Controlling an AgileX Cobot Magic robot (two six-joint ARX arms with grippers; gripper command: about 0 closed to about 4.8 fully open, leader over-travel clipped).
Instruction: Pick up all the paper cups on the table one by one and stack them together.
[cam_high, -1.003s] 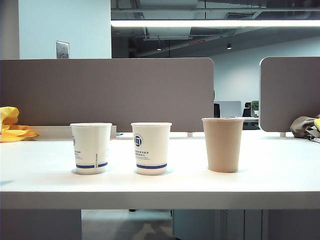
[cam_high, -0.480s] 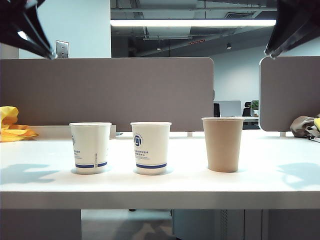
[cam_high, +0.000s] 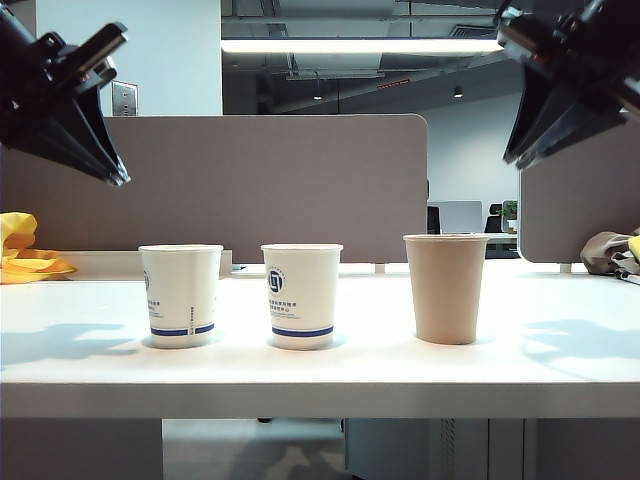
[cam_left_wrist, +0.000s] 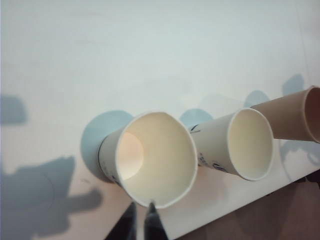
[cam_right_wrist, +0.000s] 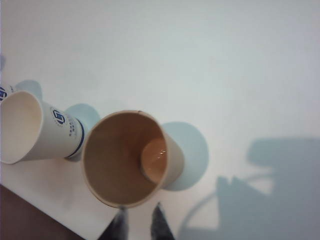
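Standing below both slightly parted pincers: left pincer (cam_left_wrist: 141, 220) over white cup (cam_left_wrist: 150, 160), right pincer (cam_right_wrist: 139, 220) over brown cup (cam_right_wrist: 127, 160)

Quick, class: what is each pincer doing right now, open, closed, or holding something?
Left pincer: slightly open, holding nothing, above the left white cup.
Right pincer: slightly open, holding nothing, above the brown cup.
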